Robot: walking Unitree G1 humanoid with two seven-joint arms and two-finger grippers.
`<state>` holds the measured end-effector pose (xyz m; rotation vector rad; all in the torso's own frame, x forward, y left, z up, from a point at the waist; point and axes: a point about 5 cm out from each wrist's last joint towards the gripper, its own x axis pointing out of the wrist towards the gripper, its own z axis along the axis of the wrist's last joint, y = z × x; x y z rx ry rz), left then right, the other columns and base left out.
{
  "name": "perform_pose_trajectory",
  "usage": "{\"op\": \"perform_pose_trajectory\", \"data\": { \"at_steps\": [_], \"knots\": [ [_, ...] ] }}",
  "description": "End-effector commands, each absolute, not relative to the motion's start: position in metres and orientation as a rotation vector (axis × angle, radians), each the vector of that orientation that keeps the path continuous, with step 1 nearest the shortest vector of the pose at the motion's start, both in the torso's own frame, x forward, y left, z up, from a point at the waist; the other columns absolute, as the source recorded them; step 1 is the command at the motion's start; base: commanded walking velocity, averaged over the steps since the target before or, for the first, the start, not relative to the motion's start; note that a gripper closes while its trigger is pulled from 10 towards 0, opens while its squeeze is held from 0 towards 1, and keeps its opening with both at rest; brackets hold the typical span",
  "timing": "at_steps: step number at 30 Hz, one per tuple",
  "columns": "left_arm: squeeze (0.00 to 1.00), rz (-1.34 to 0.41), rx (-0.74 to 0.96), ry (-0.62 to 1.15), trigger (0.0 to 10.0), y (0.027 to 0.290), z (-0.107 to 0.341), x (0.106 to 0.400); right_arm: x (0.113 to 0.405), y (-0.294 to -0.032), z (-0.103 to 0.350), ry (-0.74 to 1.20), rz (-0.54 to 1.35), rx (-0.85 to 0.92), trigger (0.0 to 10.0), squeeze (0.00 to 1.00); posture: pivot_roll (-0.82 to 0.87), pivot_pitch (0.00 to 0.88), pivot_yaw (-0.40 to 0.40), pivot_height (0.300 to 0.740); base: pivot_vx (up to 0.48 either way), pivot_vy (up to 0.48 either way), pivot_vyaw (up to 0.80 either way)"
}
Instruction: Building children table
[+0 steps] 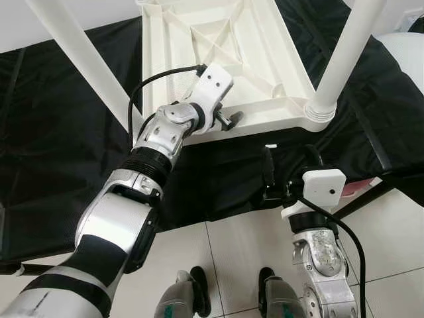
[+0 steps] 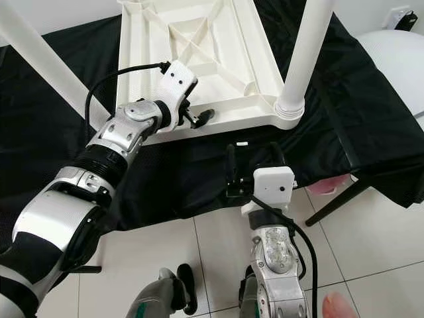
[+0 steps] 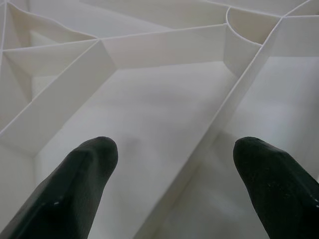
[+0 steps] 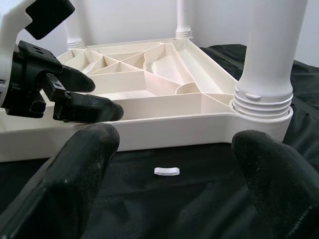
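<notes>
White ribbed children table lies upside down on black cloth, legs up. Left gripper spread open at its rim; right gripper open, empty, near a small white clip.

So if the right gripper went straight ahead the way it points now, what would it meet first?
Probably the near rim of the upturned white plastic table top, past the small white clip on the black cloth; the open right gripper points at it.
</notes>
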<state>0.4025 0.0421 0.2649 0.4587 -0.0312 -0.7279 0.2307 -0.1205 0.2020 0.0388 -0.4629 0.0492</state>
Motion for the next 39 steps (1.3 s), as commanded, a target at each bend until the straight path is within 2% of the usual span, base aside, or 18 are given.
{"op": "perform_pose_trajectory", "data": {
  "at_steps": [1, 13, 33, 39],
  "knots": [
    [0.0, -0.75, 0.496, -0.007, 10.0, 0.036, 0.257, 0.402, 0.228, -0.117, 0.198, -0.447, 0.047, 0.051, 10.0, 0.0, -0.19, 0.277, 0.209, 0.74, 0.0, 0.0, 0.0],
    [0.0, -0.836, 0.568, 0.031, 10.0, 0.016, 0.246, 0.397, 0.222, -0.116, 0.196, -0.439, 0.024, 0.06, 10.0, 0.0, -0.19, 0.306, 0.238, 0.74, 0.0, 0.0, 0.0],
    [0.0, -0.812, 0.524, 0.118, 10.0, 0.025, 0.237, 0.402, 0.217, -0.114, 0.194, -0.424, 0.009, 0.069, 10.0, 0.0, -0.19, 0.328, 0.249, 0.74, 0.0, 0.0, 0.0],
    [0.0, -0.851, 0.509, 0.112, 10.0, 0.016, 0.235, 0.399, 0.217, -0.114, 0.195, -0.425, 0.009, 0.067, 10.0, 0.0, -0.2, 0.337, 0.247, 0.74, 0.0, 0.0, 0.0]
  ]
}}
